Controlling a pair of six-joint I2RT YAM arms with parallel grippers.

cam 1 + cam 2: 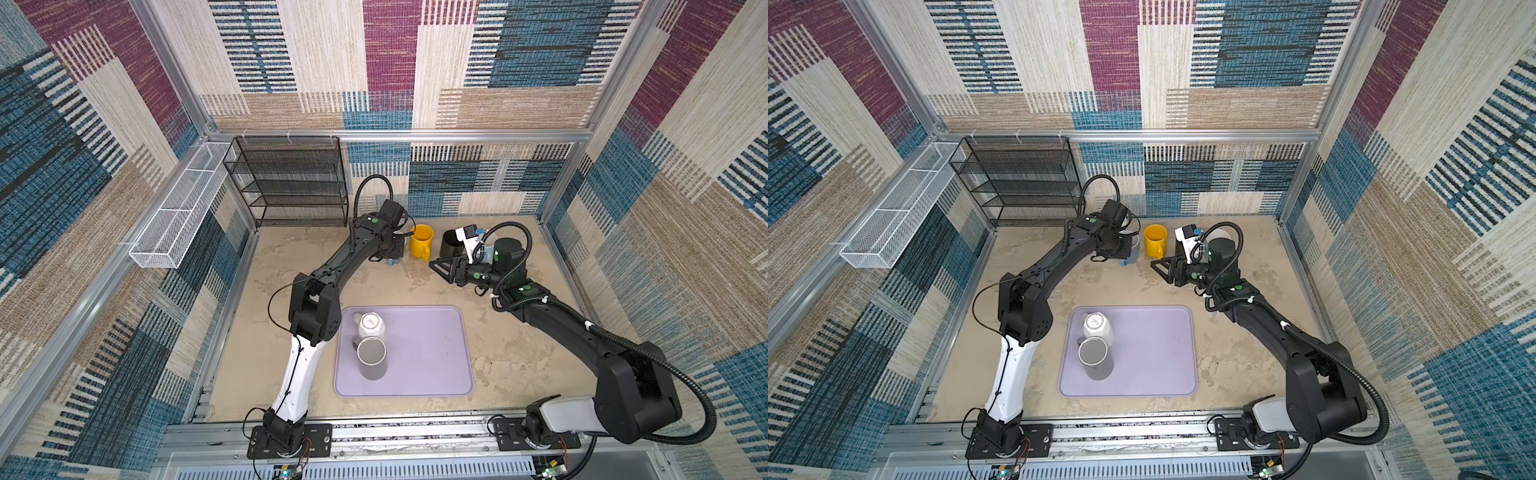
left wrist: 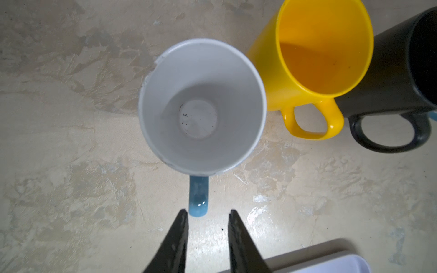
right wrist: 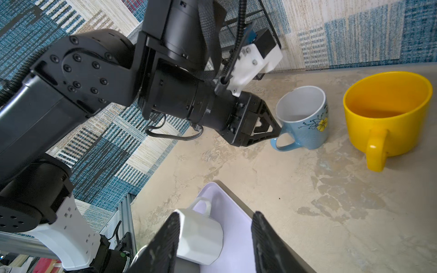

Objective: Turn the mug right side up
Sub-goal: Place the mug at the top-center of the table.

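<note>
1. Black fingers (image 2: 179,236) of the left gripper (image 2: 208,212) loom closest in the left wrist view. They are parted wider than the handle (image 2: 198,196) of the pale blue ceramic mug with a yellow flower (image 3: 305,127). The handle's end lies just between the tips, unclamped.
2. I judge that mug to be the task's own. It already stands mouth-up on the mottled beige tabletop (image 1: 274,249), towards the back wall. A crooked retreat could hook a finger on the handle and spin or tip the mug.
3. Near it, but apart, stands a glossy yellow mug (image 3: 387,113), with a matt black mug (image 2: 402,71) beyond. One shove could knock them together.
4. The right gripper (image 1: 440,266) hangs above the table, half parted and empty, pointing towards the left wrist. If both arms move at once, they may clash.
5. On the lavender plastic tray (image 1: 428,353) a white faceted mug (image 1: 371,326) rests base-up, touching a grey cylindrical mug (image 1: 372,353). Grasping either one could drag its neighbour.
</note>
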